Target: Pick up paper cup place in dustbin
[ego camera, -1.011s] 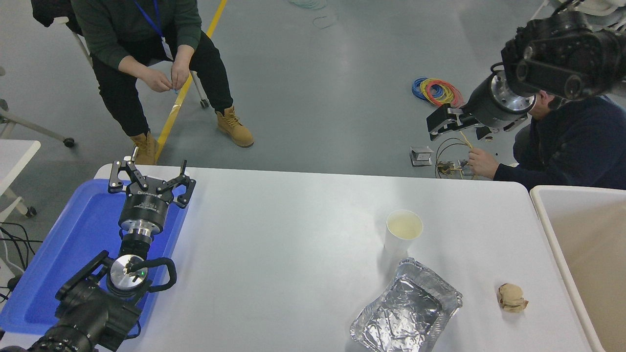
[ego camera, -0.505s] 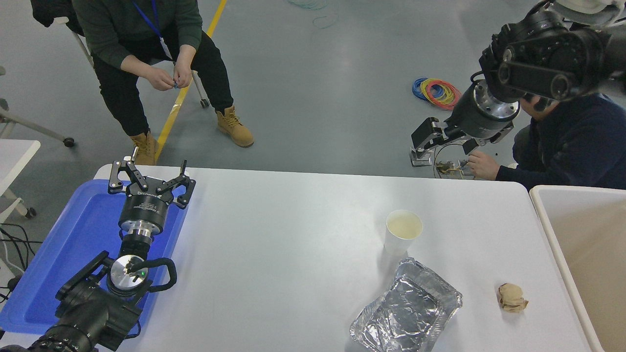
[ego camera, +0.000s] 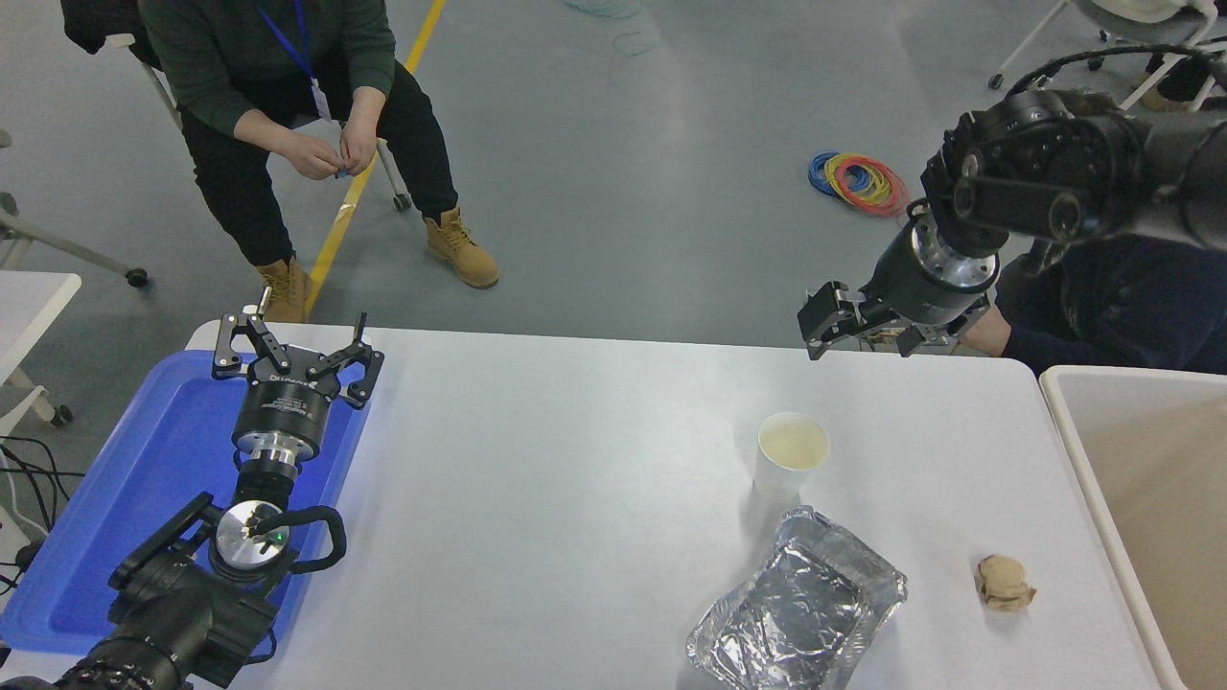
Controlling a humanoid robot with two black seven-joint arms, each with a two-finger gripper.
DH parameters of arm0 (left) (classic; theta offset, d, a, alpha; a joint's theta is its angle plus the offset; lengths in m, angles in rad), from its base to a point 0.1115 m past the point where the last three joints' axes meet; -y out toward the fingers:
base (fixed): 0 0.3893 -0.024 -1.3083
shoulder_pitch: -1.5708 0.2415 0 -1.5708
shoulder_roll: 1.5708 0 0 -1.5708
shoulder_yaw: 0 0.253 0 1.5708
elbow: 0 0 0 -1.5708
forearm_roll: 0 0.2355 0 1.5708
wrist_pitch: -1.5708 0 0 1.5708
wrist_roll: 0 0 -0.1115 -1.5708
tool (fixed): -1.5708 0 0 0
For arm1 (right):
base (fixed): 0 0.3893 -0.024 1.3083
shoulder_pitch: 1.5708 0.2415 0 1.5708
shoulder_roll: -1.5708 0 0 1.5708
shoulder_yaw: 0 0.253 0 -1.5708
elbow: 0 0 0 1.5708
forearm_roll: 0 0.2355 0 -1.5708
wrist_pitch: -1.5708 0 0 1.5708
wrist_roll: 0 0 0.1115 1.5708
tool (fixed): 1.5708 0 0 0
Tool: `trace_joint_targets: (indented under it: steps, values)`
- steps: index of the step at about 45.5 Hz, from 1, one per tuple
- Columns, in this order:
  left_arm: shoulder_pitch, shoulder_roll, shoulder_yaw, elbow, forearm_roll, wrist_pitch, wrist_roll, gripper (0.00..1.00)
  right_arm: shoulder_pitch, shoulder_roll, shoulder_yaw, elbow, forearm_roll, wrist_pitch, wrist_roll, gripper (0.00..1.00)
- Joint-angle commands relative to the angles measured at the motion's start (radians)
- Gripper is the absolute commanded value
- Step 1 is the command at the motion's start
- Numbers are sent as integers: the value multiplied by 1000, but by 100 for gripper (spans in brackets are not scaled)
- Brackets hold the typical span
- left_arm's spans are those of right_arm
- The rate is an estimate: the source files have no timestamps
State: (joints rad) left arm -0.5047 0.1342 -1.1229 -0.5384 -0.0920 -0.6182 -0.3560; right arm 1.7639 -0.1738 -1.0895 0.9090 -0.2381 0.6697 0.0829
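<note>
Far left: your blue plastic tray (ego camera: 115,498) sits on the left end of the white table (ego camera: 575,460). Left arm is parked over it at lower left. Left gripper (ego camera: 297,347) is spread wide, fingers splayed out to both sides, nothing between them, touching nothing you can see.

Beyond the table at upper left, a person in a green top (ego camera: 278,57) sits on a chair, hands (ego camera: 331,153) together over something small; can't tell what.

Mid-right on the table: the paper cup (ego camera: 792,454) stands upright, rim up, pale cream inside visible. Nothing grips it. Just in front of it, toward the camera, lies the crumpled silver foil tray (ego camera: 798,604), its far corner nearly touching the cup base. A small crumpled brown paper ball (ego camera: 1004,583) lies to the right of the foil tray, apart from it.

Right arm comes in from the upper right edge. Right gripper (ego camera: 858,323) hangs over the table's far edge, beyond the cup and a bit right of it, well apart from it. It holds nothing. Fingers are spread wide, with a clear gap between them.

Behind that arm, a second person in dark blue (ego camera: 1112,297) is mostly hidden. Coloured cable coils (ego camera: 858,180) lie on the floor.

Far right edge: the dustbin (ego camera: 1064,422), white rim, tan inside, right beside the table end.
</note>
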Motion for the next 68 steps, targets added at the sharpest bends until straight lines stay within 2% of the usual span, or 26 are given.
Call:
trace_joint_targets:
  steps: [1,13,42,54,56,58,64,66,68]
  values:
    - [0,-1,0,0,0,0,0,100,-109,14,3,-5,10,-116,-3,100]
    - [0,1,0,0,0,0,0,100,-241,51,8,-59,13,-209,-2,100]
    - [0,-1,0,0,0,0,0,100,-397,71,46,-179,13,-320,-2,99]
    - [0,1,0,0,0,0,0,100,-446,82,65,-216,11,-351,5,95]
    - [0,1,0,0,0,0,0,100,-449,82,65,-220,11,-355,5,92]
    - [0,-1,0,0,0,0,0,100,-455,83,65,-220,10,-357,6,82]
    - [0,-1,0,0,0,0,0,100,-458,89,56,-220,-7,-366,9,38]
    - [0,-1,0,0,0,0,0,100,-458,89,54,-220,-9,-369,11,31]
    - [0,-1,0,0,0,0,0,100,-458,89,54,-220,-9,-369,12,28]
